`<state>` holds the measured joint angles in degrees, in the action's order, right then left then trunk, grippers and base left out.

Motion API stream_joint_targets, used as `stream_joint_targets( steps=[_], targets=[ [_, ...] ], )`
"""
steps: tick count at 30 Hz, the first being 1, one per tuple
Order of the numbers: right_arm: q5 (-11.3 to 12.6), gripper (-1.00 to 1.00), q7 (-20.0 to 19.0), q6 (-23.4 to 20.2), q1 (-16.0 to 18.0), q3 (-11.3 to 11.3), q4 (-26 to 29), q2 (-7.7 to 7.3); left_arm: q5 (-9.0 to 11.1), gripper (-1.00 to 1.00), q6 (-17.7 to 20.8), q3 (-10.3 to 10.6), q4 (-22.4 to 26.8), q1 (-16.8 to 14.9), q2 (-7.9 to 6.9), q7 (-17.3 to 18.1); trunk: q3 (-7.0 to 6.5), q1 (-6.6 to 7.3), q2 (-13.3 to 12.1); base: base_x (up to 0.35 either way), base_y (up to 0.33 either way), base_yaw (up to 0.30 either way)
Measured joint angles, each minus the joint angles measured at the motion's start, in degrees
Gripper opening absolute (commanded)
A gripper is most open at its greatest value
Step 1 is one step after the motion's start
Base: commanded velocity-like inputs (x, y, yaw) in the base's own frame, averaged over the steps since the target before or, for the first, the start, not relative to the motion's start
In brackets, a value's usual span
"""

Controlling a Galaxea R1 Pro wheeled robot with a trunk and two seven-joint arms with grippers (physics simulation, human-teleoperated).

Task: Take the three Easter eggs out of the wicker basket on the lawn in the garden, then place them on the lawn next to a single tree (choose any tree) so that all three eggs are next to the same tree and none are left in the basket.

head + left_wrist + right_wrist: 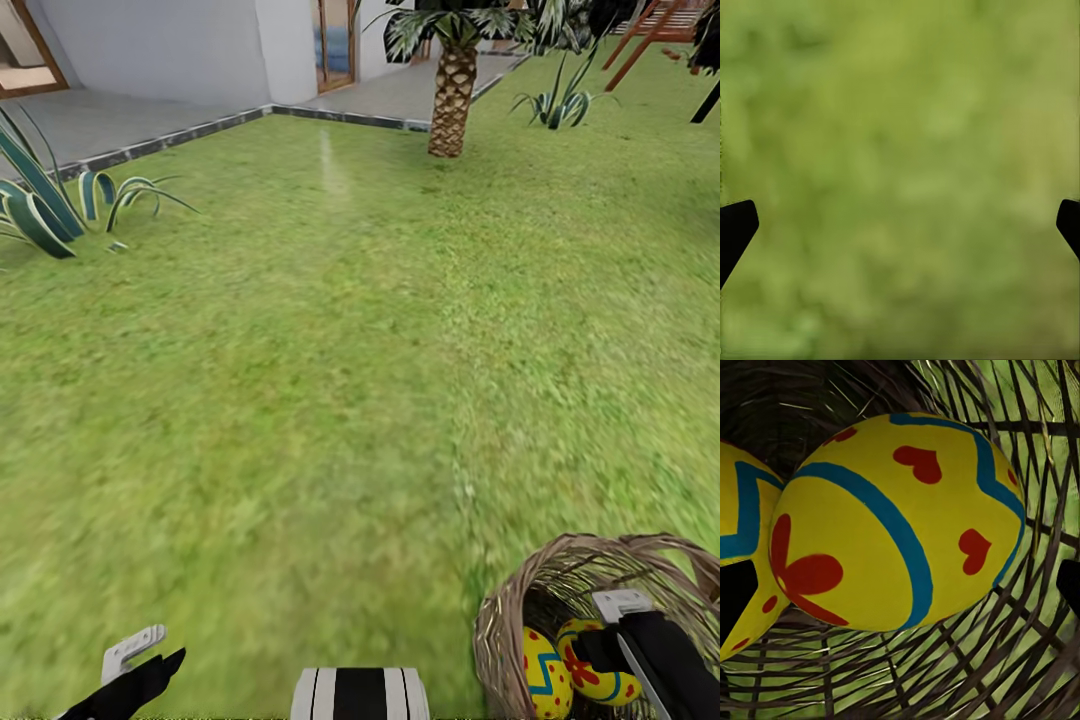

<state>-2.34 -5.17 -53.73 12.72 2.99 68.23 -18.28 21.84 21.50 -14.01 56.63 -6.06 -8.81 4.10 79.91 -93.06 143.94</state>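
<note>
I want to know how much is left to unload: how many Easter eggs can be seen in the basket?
2. One egg lies at the left inside the wicker basket; the other egg lies right beside it, under the right gripper. A third may be hidden beneath them or behind the arm.

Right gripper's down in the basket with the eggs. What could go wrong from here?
1. The right gripper is open around one egg, which touches a second egg; closing may nudge that neighbour or slip on the curved shell.
2. The wicker basket sits at the head view's edge; lifting may catch its rim and tip it.
</note>
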Motion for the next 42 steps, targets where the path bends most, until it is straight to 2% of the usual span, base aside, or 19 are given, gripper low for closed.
stream_joint_targets(
  steps=[8,28,34,42],
  targets=[
    [0.0,1.0,0.0,0.0,0.0,0.0,0.1,0.0,0.0,1.0,0.0,0.0,0.0,0.0,0.0,0.0,1.77,-0.21,0.1,0.0,0.0,0.0],
    [0.4,1.0,-0.4,1.5,0.0,-0.2,0.1,0.09,0.0,1.0,0.0,0.0,0.4,0.0,-0.07,0.0,1.78,-0.2,0.1,0.0,0.0,0.0],
    [0.2,1.0,-3.3,1.9,0.0,-0.2,0.1,0.04,0.0,1.0,0.0,0.0,0.1,0.0,-0.09,0.0,1.78,-0.2,0.1,0.0,0.0,0.0],
    [-0.2,1.0,-3.5,2.1,0.0,-0.2,0.0,0.09,0.0,1.0,0.0,-0.1,0.0,0.0,-0.08,-0.1,1.78,-0.2,0.1,0.0,0.0,0.0]
  ],
)
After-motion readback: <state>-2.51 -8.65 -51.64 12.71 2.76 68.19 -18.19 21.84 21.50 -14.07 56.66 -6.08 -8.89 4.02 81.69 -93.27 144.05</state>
